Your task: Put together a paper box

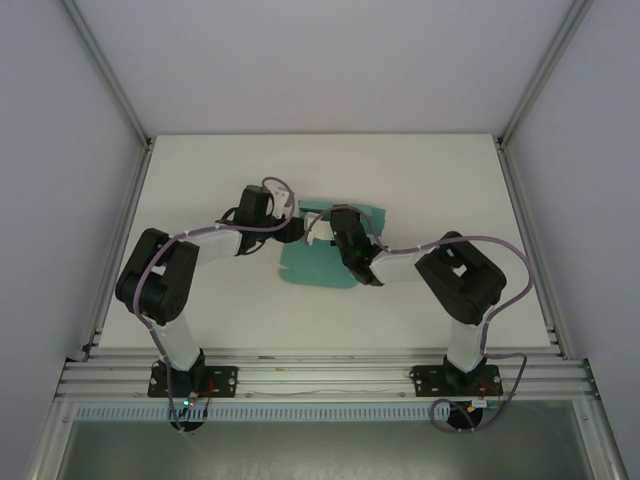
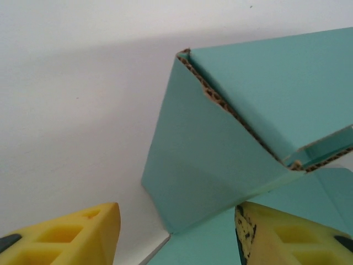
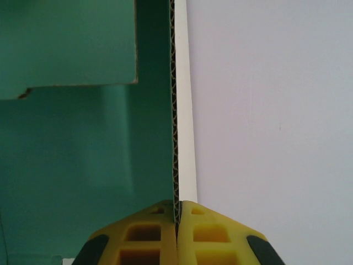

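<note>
The paper box [image 1: 315, 265] is a teal-green corrugated card sheet lying mid-table, partly folded, with flaps raised at its far side. My right gripper [image 1: 335, 228] is shut on the edge of an upright card wall [image 3: 174, 110], and that wall runs straight up from between its yellow fingertips [image 3: 177, 212]. My left gripper [image 1: 296, 228] sits at the sheet's far left corner. In the left wrist view its yellow fingers [image 2: 77, 234] stand apart, and the lower corner of a raised teal flap [image 2: 209, 154] lies between them. The left finger is clear of the flap.
The white table [image 1: 200, 180] is enclosed by white walls and aluminium posts [image 1: 110, 90]. A metal rail [image 1: 320, 375] carrying both arm bases runs along the near edge. Bare table surface lies left, right and behind the sheet.
</note>
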`<move>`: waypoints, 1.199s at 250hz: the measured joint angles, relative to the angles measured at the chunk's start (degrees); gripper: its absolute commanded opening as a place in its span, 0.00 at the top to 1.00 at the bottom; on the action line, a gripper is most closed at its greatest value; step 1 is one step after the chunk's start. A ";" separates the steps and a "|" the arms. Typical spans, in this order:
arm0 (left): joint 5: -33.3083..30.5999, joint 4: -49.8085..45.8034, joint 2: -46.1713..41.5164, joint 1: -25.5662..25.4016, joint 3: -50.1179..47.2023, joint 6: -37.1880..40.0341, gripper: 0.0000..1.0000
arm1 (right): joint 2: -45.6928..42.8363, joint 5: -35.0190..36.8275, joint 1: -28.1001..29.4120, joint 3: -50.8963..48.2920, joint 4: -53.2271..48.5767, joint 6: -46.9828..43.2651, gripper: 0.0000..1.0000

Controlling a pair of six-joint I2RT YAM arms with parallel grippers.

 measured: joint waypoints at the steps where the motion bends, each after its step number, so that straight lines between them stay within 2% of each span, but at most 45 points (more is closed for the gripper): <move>1: 0.00 0.02 0.04 -0.02 0.04 0.00 0.43 | -0.04 0.00 0.00 0.00 -0.11 0.09 1.00; 93: -0.37 4.17 2.34 -1.07 0.63 1.05 0.45 | -2.29 -0.26 -0.55 0.70 -6.78 4.22 1.00; 196: 1.73 7.17 2.99 -1.44 0.63 3.04 0.43 | -2.56 -4.55 -2.69 3.56 -12.63 8.22 1.00; 243: 2.62 7.06 3.32 -2.03 0.96 3.98 0.48 | -2.84 -5.42 -2.73 3.74 -13.53 9.22 1.00; 300: 2.03 7.08 3.96 -2.19 1.95 3.02 0.73 | -3.26 -5.31 -2.91 3.82 -14.36 9.88 1.00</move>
